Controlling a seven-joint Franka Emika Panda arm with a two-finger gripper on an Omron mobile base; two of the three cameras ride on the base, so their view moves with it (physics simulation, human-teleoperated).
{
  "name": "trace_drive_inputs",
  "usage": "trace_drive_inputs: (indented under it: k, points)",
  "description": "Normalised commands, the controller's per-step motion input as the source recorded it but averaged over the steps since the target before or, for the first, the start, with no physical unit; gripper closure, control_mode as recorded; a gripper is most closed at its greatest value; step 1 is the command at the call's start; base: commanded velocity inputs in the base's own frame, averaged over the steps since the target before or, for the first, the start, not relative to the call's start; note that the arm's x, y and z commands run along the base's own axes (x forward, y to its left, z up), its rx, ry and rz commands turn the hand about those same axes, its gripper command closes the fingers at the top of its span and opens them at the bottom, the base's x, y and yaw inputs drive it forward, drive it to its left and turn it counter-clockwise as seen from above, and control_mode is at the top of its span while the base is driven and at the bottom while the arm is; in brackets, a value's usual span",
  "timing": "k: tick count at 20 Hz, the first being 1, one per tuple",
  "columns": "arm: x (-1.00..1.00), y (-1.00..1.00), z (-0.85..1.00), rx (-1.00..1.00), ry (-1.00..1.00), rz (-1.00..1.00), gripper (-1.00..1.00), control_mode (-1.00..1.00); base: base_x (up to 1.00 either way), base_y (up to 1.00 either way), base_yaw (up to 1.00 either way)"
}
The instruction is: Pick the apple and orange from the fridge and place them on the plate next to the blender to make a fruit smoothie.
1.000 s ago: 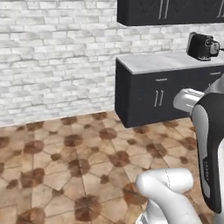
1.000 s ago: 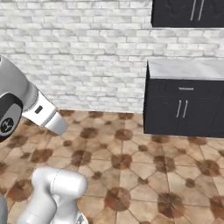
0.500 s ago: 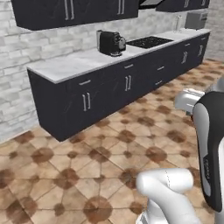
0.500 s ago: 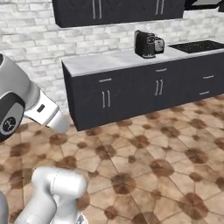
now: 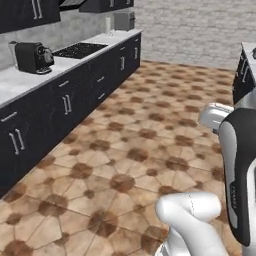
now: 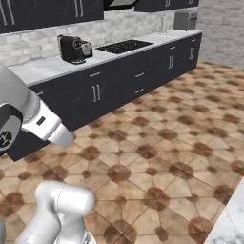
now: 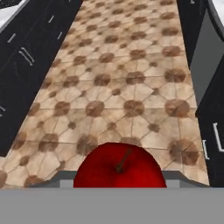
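The apple point(image 7: 119, 168), glossy red with a thin brown stem, sits at the bottom of the hand view. My gripper point(image 7: 120, 178) is shut on it, and grey finger parts peek out on either side of it. The apple is carried above the brown tiled floor, in the aisle between two dark cabinet runs. The white arm point(image 5: 240, 175) rises in the left base view and its elbow point(image 6: 28, 121) shows in the right base view. The orange, the fridge, the plate and the blender are out of view.
A long run of dark cabinets point(image 5: 65, 100) with a pale counter stands on the left. It carries a black coffee machine point(image 6: 74, 48), a cooktop point(image 6: 125, 45) and a grey appliance point(image 6: 186, 20). Another dark cabinet point(image 5: 244, 75) is on the right. Tiled floor point(image 5: 150, 135) lies between.
The whole picture has swung: the base has turned, so the brick wall and short cabinet gave way to the long counter run. The apple stays in the gripper.
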Motion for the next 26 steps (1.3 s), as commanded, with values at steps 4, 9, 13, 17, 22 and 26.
trace_drive_inputs:
  k: [4,9,13,17,22,26]
  points:
    - [0.00,0.00,0.00,0.00,0.00,0.00,1.00,1.00,1.00,-0.24,-0.41]
    - [0.00,0.00,0.00,0.00,0.00,0.00,1.00,1.00,1.00,-0.04,-0.26]
    - [0.00,0.00,0.00,0.00,0.00,0.00,1.00,1.00,1.00,-0.01,-0.24]
    - [0.00,0.00,0.00,0.00,0.00,0.00,1.00,1.00,1.00,-0.02,-0.23]
    - [0.00,0.00,0.00,0.00,0.00,0.00,1.00,1.00,1.00,-0.02,-0.20]
    - [0.00,0.00,0.00,0.00,0.00,0.00,1.00,1.00,1.00,-0.06,-0.13]
